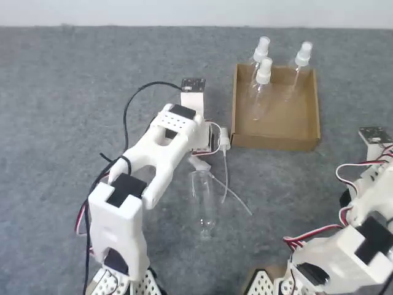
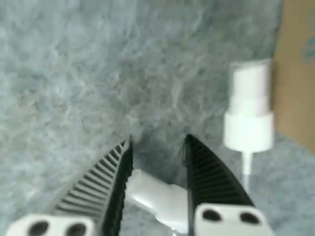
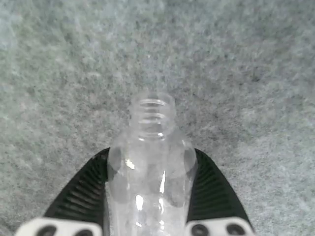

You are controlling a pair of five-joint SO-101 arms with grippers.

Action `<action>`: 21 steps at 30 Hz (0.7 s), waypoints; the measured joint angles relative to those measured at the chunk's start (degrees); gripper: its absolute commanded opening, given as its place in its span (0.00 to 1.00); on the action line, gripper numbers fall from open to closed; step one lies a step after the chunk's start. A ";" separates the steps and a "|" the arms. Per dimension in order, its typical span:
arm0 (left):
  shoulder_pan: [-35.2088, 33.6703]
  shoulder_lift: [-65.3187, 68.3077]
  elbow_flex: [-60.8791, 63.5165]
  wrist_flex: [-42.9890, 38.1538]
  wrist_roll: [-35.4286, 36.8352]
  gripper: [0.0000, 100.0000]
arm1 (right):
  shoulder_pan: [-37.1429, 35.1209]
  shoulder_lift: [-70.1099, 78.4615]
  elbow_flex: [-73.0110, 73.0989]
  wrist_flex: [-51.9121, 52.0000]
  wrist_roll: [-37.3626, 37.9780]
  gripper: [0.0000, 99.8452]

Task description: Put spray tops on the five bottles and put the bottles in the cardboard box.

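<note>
Left end effector (image 2: 157,142): jaws part open, not yet closed on a white spray top (image 2: 157,196) that spans the space between the two ribbed fingers, low between them and close to the wrist camera. A second spray top (image 2: 248,118) sits just beyond the fingertips at the right of the left wrist frame. Its head is towards the top of the frame, its dip tube trails down, and it is apart from the jaws, next to the cardboard box (image 2: 298,73) wall. In the high view the left arm (image 1: 159,153) reaches to mid-frame. That second spray top (image 1: 225,139) lies just off the box's (image 1: 276,142) front left corner, with its tube running nearly straight down across the desk (image 1: 61,92). Right end effector (image 3: 151,153): clamped on a clear held bottle (image 3: 150,196), one finger on each side of its shoulder. The threaded neck is bare and sticks out past the fingertips over grey desk. The right arm (image 1: 356,246) is at lower right of the high view. Bottle count is five. Three capped bottles are in the box at upper right: first capped bottle (image 1: 261,55), middle capped bottle (image 1: 263,86) and right capped bottle (image 1: 298,67). One uncapped loose bottle (image 1: 203,203) lies on its side at centre frame, just right of the left arm. The fifth is the one in the right end effector. Spray tops also total five: three fitted, two loose. One box.
</note>
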 measured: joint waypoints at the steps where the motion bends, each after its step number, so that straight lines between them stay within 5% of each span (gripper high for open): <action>1: 0.00 0.00 -0.97 0.26 -0.35 0.16 | 0.00 0.00 0.00 0.00 0.00 0.01; 21: 2.81 3.16 -12.84 0.35 -15.38 0.16 | 0.00 0.00 0.00 0.00 0.00 0.01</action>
